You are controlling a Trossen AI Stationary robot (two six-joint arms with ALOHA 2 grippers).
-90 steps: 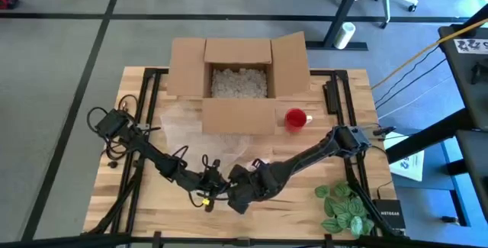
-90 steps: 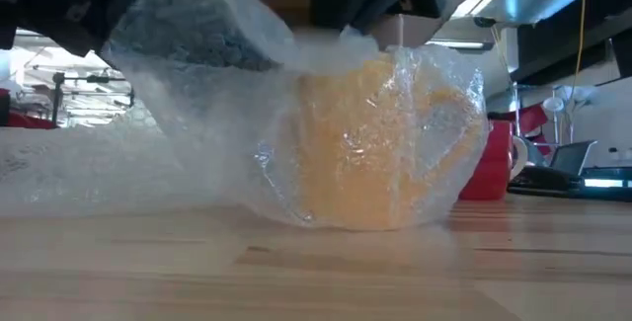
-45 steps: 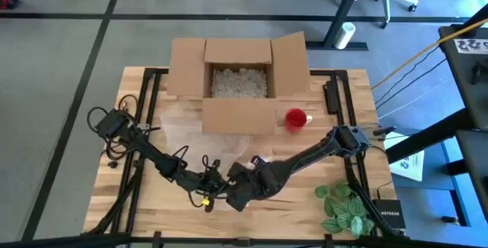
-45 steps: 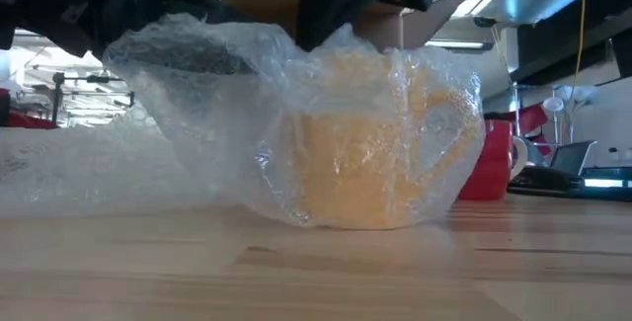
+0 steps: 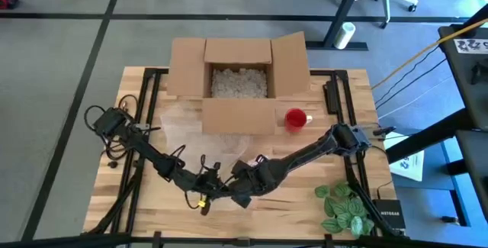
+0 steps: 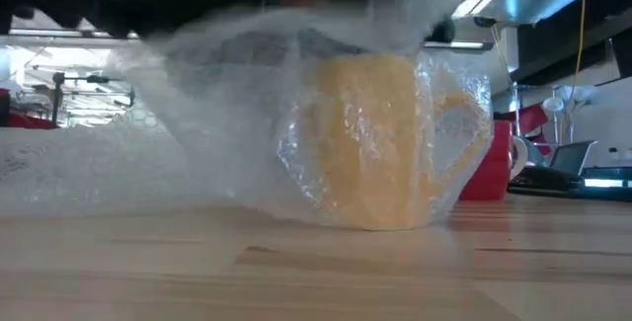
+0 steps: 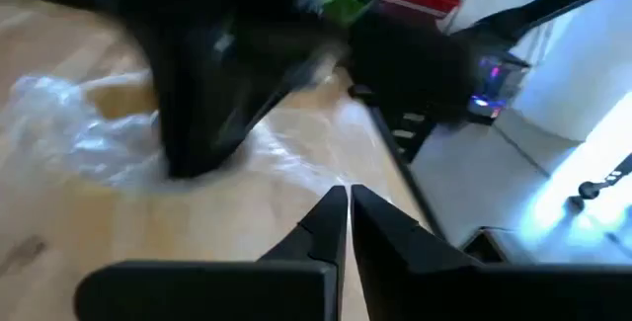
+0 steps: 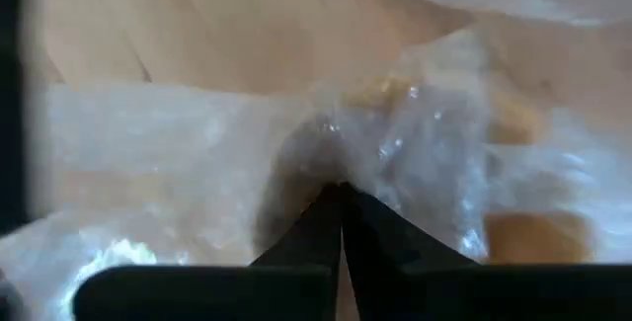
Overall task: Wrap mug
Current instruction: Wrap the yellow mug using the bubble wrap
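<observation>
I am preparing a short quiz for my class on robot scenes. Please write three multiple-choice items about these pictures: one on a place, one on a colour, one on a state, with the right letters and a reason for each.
1. Where does the red cup stand?
A. inside the box
B. on the table, by the cardboard box's right front corner
C. among the leaves

2. What colour is the mug under the bubble wrap?
A. yellow-orange
B. blue
C. white

3. How is the right gripper?
A. wide open over the box
B. shut on the bubble wrap
C. holding the red cup

Answers: 
1 B, the high view shows it on the wood beside the box. 
2 A, the low view shows yellow-orange through the wrap. 
3 B, in the right wrist view the fingertips meet on gathered wrap.
</observation>
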